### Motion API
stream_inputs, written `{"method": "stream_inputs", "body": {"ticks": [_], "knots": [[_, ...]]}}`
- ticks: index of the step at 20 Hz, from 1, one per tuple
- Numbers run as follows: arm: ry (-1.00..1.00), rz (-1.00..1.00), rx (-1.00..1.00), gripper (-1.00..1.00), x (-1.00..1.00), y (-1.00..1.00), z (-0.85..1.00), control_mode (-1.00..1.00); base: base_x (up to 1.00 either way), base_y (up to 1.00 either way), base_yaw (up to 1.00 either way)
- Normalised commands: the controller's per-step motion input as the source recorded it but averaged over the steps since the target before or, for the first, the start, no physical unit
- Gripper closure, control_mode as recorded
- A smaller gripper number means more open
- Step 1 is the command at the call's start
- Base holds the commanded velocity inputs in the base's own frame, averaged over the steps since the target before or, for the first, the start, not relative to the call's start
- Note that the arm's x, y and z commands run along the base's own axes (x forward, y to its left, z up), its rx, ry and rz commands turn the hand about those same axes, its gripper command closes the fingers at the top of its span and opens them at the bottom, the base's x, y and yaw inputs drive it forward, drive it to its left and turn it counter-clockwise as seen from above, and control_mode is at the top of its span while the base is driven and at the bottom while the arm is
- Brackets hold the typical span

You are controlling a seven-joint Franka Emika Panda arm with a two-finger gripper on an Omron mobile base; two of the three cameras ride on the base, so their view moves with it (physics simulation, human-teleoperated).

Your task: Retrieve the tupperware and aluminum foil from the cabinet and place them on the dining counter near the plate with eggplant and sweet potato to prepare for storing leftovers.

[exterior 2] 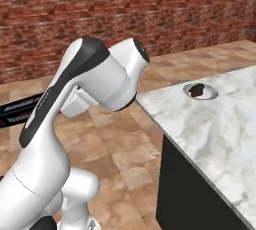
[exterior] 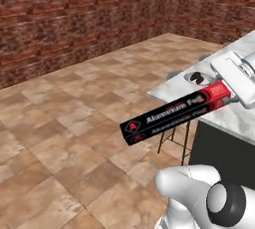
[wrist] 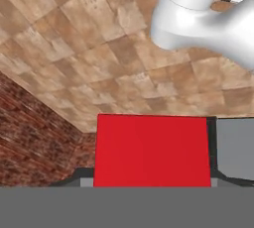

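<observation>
Foil box [exterior: 174, 113]: long, slim, black, white lettering, red triangle logo, red end at upper right. Held off the floor, roughly level, tilting up toward its red end, mid-frame in left base view, clamped at that end. Plate [exterior 2: 200, 91]: small, round, white, on the marble worktop [exterior 2: 220, 129], right of centre, carrying a dark eggplant lump [exterior 2: 197, 90].

White arm [exterior 2: 75, 104] bent, reaching forward — jaws clamped on the aluminum foil [exterior: 174, 113], box level.

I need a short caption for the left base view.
Gripper holds the aluminum foil by its red end beside the dining counter.
</observation>
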Motion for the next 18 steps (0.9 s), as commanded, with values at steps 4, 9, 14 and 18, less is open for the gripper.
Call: {"method": "stream_inputs", "body": {"ticks": [4,9,14,18], "knots": [[0.0,0.0,0.0,1.0,0.0,0.0,0.0,1.0,1.0,0.99,-0.32],[0.0,0.0,0.0,1.0,0.0,0.0,0.0,1.0,1.0,0.93,-0.43],[0.0,0.0,0.0,1.0,0.0,0.0,0.0,1.0,0.99,0.94,-0.47],[0.0,0.0,0.0,1.0,0.0,0.0,0.0,1.0,0.93,0.95,-0.47]]}}
